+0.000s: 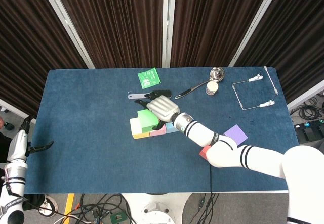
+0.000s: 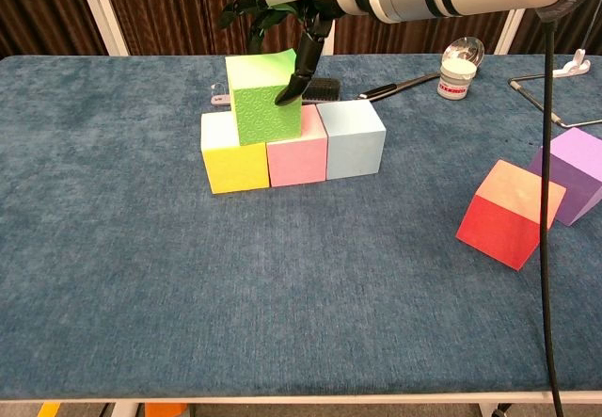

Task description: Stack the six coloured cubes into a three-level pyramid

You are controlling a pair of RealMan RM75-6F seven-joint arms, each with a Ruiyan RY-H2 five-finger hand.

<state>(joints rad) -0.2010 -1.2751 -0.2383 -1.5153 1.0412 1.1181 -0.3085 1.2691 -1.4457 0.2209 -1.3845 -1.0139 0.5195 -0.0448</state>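
The green cube [image 2: 264,97] sits on the yellow cube [image 2: 233,158] and the pink cube [image 2: 297,149], slightly tilted. The light blue cube [image 2: 352,139] closes that row on the right. My right hand [image 2: 287,8] reaches over the green cube from behind and grips it, thumb on its front right edge; in the head view the right hand [image 1: 159,106] covers the cube's far side. The red cube [image 2: 509,215] leans against the purple cube [image 2: 574,172] at the right. My left hand [image 1: 39,146] hangs off the table's left edge, holding nothing.
Behind the row lie a black brush [image 1: 158,93], a green packet [image 1: 148,78], a ladle [image 1: 202,85] and a small jar [image 2: 456,69]. A wire frame [image 1: 253,92] is at the far right. Blue cloth [image 2: 282,295] covers the table.
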